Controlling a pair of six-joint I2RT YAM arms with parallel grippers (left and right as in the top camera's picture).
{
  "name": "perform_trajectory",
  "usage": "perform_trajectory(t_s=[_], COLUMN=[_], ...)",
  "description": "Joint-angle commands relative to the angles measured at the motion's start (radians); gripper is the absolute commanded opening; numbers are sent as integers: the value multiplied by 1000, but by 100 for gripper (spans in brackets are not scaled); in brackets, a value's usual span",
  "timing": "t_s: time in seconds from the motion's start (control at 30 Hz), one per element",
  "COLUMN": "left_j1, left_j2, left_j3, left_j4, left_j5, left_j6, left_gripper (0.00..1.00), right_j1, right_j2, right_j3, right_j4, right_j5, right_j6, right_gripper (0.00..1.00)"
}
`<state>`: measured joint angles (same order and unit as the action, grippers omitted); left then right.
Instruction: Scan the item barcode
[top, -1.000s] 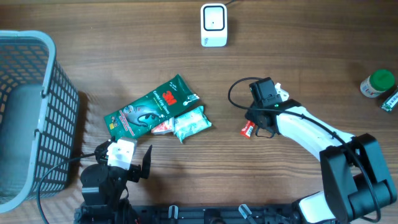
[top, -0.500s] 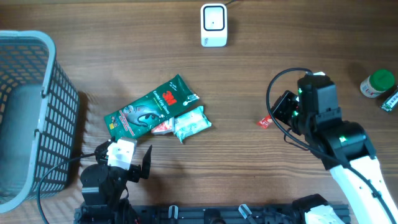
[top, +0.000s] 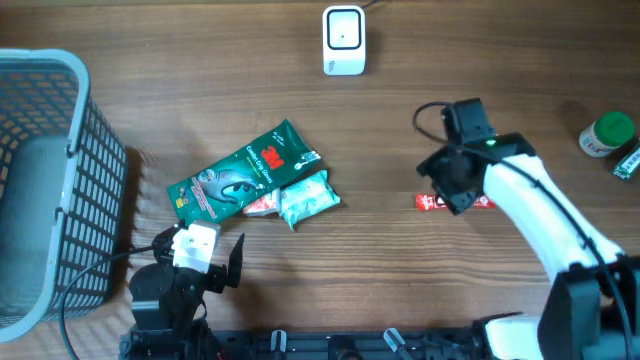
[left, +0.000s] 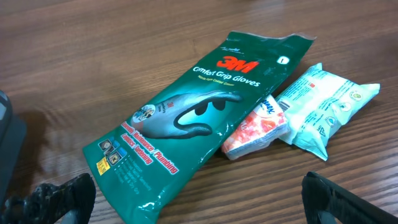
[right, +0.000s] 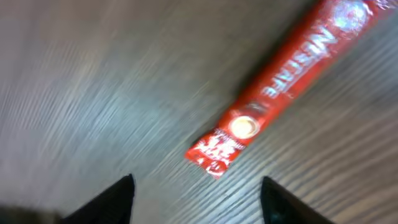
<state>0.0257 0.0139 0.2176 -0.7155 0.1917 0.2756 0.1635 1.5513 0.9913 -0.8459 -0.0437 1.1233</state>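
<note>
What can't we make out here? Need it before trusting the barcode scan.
Red sachet: overhead, middle hidden under the right pincer; right wrist view blurred, upper end cut off by the frame; no barcode visible.
Orange packet: left wrist, partly covered by the gloves pack.
Item at the right edge: overhead, cut off by the frame, too small to identify.

Four packets (top: 245, 172); basket (top: 95, 190), scanner (top: 343, 40), bottle (top: 608, 134) (singles)

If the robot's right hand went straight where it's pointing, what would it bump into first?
Probably the red Nescafe stick lying on the table just ahead of the open right hand. The view is blurry, so it might hit bare table instead.
</note>
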Motion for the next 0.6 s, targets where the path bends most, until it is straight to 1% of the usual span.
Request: perform_trajectory(t_s=[0.0,0.07,0.1,0.2,0.3,0.47,0.5,0.57], left_j1=[5,5,5,5,5,5,5,5], left_j2=[-7,-7,-7,-7,-7,-7,-7,-7], left_j3=[-3,-3,-3,-3,-3,-3,-3,-3], left_j4=[0,0,0,0,0,0,0,0], left_j5=[-2,-2,-2,-2,-2,-2,-2,-2], left_j6=[8,8,8,8,8,8,8,8], left_gripper=[100,100,100,100,100,100,100,100], right_j1=[-141,-203,-202,-200,-200,-201,-200,-201], right_j2=[16,16,16,29,90,283,336,388], right_j3=[25,24,24,22,22,22,22,22], right_j4=[-26,-7,-6,-14,16,76,96,102], right_j5=[-89,-109,-113,-113,-101,-111,-106,-101], right_j6=[187,186,186,186,186,185,185,161], right_gripper=[52,46,44,44,44,44,37,7])
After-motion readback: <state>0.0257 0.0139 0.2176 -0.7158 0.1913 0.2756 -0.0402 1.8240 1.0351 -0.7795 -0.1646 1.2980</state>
